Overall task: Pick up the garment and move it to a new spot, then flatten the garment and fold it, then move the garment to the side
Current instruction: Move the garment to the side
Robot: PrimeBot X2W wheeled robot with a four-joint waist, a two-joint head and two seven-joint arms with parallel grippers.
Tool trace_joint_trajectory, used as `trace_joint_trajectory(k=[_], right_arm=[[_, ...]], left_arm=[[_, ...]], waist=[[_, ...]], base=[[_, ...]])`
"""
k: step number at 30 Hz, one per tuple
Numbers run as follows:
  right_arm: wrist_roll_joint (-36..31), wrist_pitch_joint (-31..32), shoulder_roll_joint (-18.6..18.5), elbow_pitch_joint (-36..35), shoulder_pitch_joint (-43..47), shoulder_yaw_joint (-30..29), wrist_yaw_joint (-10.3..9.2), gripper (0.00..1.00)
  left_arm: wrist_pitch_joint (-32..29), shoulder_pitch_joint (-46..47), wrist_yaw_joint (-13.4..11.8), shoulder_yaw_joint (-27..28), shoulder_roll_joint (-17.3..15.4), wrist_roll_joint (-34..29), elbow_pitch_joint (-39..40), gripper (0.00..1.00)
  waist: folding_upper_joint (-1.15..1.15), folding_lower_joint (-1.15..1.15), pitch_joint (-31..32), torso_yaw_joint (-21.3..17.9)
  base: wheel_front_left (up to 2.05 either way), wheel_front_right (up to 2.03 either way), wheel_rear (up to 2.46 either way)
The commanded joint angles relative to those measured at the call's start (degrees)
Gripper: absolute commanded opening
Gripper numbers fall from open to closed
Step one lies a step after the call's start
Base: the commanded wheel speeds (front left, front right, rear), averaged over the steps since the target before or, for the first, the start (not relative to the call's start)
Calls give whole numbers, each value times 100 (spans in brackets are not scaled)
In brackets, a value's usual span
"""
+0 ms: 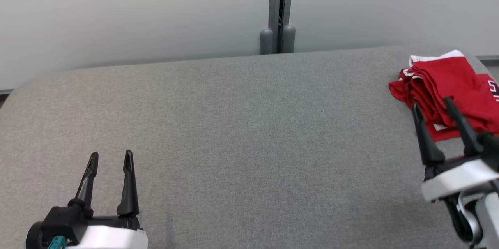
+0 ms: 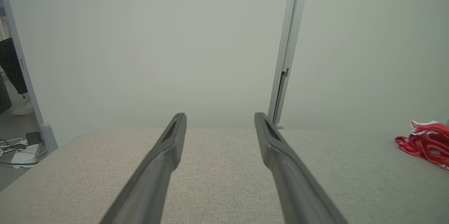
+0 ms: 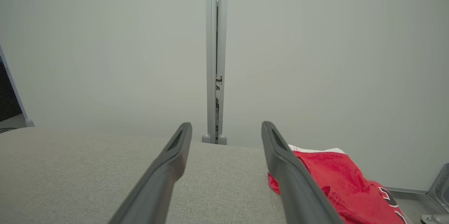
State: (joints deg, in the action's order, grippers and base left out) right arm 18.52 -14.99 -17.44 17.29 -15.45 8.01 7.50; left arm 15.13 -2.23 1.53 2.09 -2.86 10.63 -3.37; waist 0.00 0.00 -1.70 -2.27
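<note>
Though near the garment, right end effector empty, jaws wide apart.

A broad padded table covered in grey woven fabric stretched across the head view. Its far edge ran nearly straight and its far left corner curved off in a soft round. The cover lay smooth and flat, without wrinkles. A faint darker streak near the front edge, left of centre, may have been a mark or only a shadow. A red garment with white trim lay directly on the fabric at the far right corner. It was bunched into loose, overlapping folds, and its white-edged part lay nearest the far edge. White lettering showed on its right part, too cut off to read.
</note>
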Motion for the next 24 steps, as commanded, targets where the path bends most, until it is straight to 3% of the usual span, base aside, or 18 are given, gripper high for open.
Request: trace_joint_trajectory(k=[1,15,24], right_arm=[[-35,-27,31,-65,144,-48,-1,100],[-127,-28,698,-340,1324,-501,-1,100],[-134,-28,961,-431,1510,-662,-1,100]], left_arm=[[-3,-87,33,20,-16,21,-28,100],[-3,-201,-147,54,-14,73,-443,100],[-3,-257,-200,104,-14,95,-570,100]], waist=[[0,0,78,42],[0,0,341,194],[0,0,392,256]], base=[[0,0,0],[0,0,0],[0,0,0]])
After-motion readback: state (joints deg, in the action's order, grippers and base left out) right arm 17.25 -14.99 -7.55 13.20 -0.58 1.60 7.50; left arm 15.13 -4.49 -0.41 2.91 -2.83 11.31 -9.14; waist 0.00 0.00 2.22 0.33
